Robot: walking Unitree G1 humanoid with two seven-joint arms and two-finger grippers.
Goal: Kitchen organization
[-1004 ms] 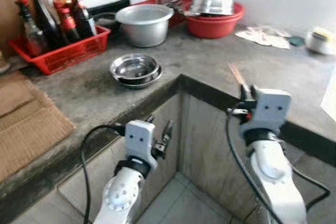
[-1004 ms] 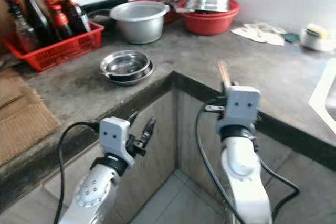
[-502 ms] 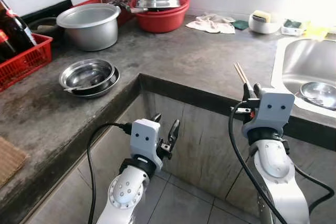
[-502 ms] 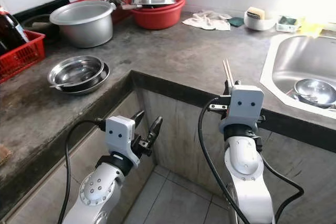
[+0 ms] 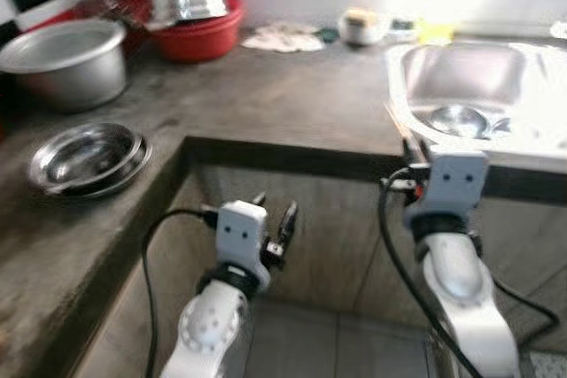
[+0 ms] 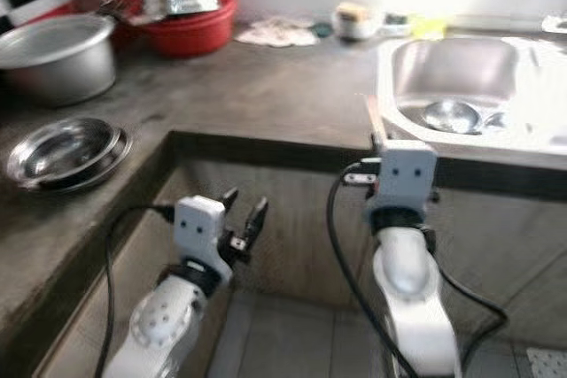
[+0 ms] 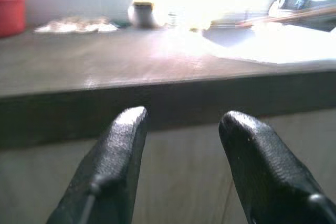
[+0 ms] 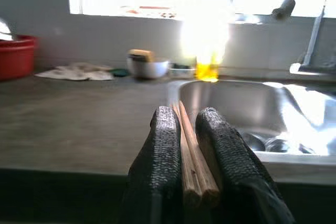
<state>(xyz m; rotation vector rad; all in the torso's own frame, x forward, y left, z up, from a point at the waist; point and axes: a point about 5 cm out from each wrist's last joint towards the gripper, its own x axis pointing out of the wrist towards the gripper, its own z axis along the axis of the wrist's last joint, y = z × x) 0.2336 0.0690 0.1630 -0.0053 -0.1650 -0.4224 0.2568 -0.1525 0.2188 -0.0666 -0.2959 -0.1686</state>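
Wooden chopsticks [image 8: 190,153], a thin pale pair, sit clamped between the two black fingers of the right end effector [image 8: 191,145], tips sticking up past the table edge at about 12 o'clock from the wrist. Left end effector [image 7: 181,145] hangs just above the level of the grey concrete table [image 5: 292,95], fingers spread, holding nothing. Stainless steel sink [image 5: 483,86] lies at 1 o'clock from the right arm, with a small steel bowl [image 5: 456,119] inside it. Stacked shallow steel bowls [image 5: 84,158] rest on the table at 10 o'clock; a big aluminium pot [image 5: 62,64] and a red plastic basin [image 5: 197,33] of metal dishes stand further back, at 10–11 o'clock.

Risks, as judgement: the grip looks to be near the chopsticks' lower ends, so the long free length could lever and slip if the tips knock the dark table lip on the way up. The pair could also scissor apart and one stick drop to the floor. Head views are blurred, so depth to the sink rim is uncertain; misjudged reach might hit the edge.
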